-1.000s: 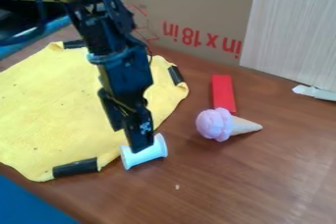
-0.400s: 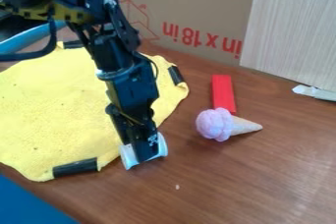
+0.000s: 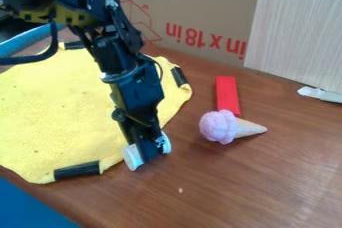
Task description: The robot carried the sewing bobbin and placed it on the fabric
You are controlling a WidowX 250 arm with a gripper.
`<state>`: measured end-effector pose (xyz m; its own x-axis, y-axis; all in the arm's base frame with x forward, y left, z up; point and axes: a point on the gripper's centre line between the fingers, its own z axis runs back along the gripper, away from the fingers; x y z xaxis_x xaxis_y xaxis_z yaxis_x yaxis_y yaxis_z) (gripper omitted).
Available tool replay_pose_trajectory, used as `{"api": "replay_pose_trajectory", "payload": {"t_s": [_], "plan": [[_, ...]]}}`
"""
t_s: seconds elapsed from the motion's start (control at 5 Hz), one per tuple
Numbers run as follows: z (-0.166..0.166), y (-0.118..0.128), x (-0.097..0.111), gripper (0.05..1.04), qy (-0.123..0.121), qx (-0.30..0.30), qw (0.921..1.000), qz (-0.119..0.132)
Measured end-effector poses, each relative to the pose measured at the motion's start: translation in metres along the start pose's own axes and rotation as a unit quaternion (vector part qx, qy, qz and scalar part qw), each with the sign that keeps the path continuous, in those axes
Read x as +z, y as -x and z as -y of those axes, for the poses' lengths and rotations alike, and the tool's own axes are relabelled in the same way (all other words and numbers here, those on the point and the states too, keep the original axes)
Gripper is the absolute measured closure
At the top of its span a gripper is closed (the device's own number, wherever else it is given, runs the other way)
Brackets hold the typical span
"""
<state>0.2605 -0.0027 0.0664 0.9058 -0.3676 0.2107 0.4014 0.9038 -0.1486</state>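
So the tool is pointing down right over the middle of the sewing bobbin, and honestly I can't tell if it's wide, narrow or gripping anything. The bobbin is lying on its side on the brown worktop, with a white end poking out on either side of the tool. It's right by the edge of the yellow fabric, but whether they touch I can't say.

The fabric is spread out to the left and looks a bit wrinkly. There's a black piece on its near edge, another on the right edge and a third up at the far side, partly behind the arm.

Over to the right of the bobbin there's a toy ice cream on its side, pink scoop facing left and cone facing right. A flat red block sits just behind it. Farther back is a cardboard box with red print, plus a pale grained panel standing upright, and something blue fills the near left corner.
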Motion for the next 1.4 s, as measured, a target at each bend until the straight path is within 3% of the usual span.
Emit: {"api": "replay_pose_trajectory", "payload": {"t_s": [0.2, 0.4, 0.8, 1.0, 1.2, 1.4], "plan": [[0.003, 0.000, -0.001, 0.638, 0.004, -0.002, 1.0000, -0.001], [0.014, 0.004, 0.000, 0.638, 0.043, -0.004, 0.9990, -0.012], [-0.016, -0.013, 0.037, 0.638, 0.096, 0.073, 0.9910, 0.059], [-0.059, -0.021, 0.043, 0.638, 0.090, 0.166, 0.9798, 0.066], [-0.097, -0.029, 0.044, 0.638, 0.037, 0.280, 0.9572, 0.063], [-0.120, -0.034, 0.044, 0.638, -0.008, 0.369, 0.9268, 0.069]]}}
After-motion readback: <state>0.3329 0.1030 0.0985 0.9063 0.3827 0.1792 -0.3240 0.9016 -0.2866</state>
